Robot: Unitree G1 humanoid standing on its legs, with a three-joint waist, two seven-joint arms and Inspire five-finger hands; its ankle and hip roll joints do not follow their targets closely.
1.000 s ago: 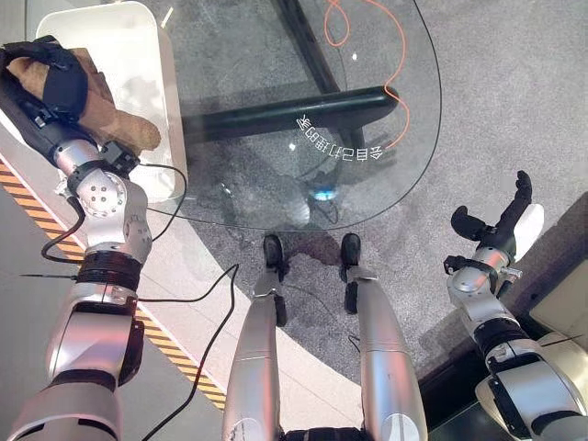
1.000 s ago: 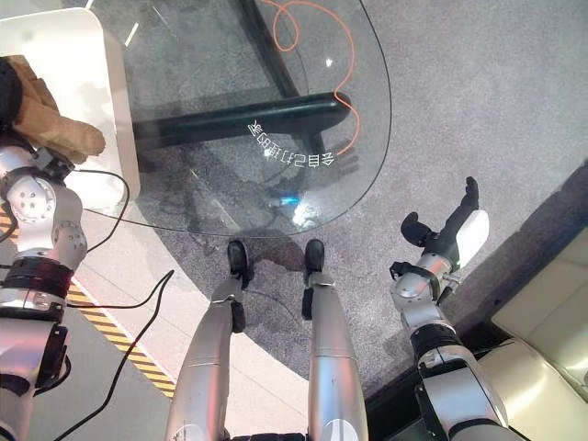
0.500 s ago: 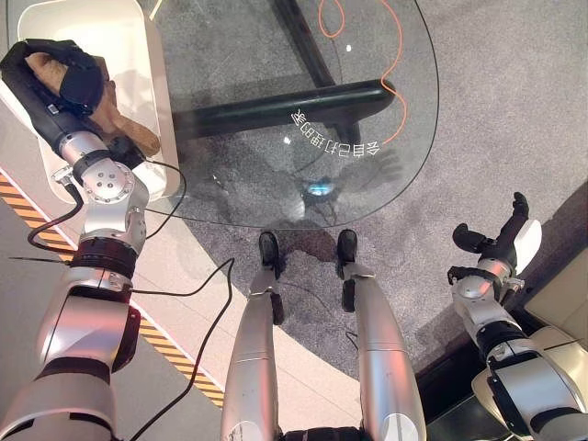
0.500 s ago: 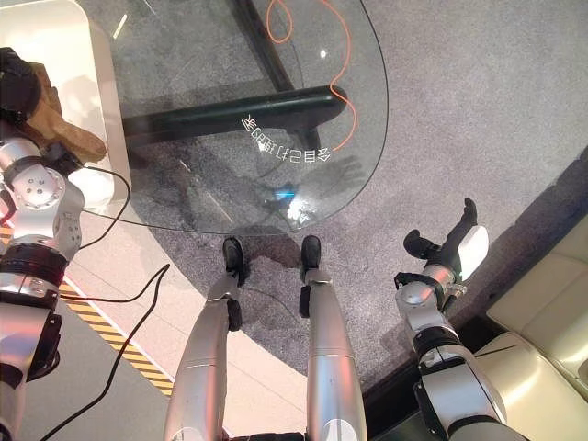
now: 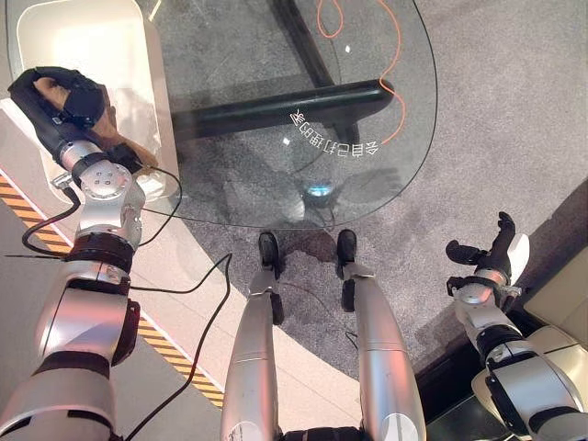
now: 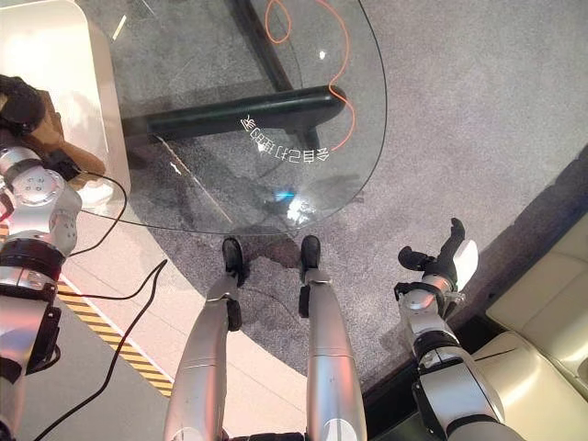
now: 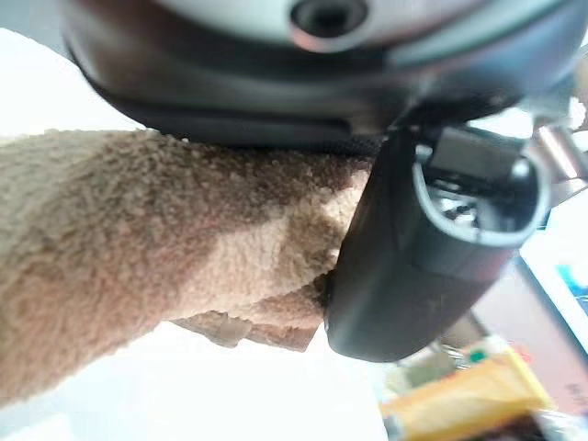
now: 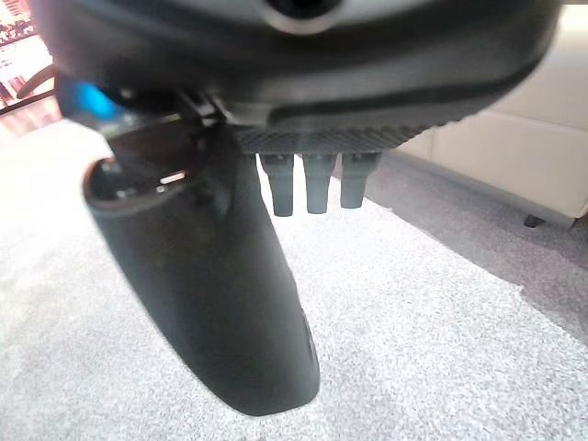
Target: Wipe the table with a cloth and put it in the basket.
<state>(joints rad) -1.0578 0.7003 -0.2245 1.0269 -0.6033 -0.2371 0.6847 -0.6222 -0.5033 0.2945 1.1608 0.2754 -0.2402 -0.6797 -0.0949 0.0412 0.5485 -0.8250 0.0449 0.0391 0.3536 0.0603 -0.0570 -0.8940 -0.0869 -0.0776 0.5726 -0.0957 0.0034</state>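
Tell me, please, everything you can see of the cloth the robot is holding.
The cloth is tan-brown with a nubby, terry-like pile, and it is bunched rather than spread. The left hand grips it, thumb pressed against it, over the white basket on the glass table. A loose end hangs down past the hand.

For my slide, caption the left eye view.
Left hand grips the brown cloth over the white basket on the glass table.

a glass table (image 5: 276, 184) stands on grey carpet (image 5: 514, 110).
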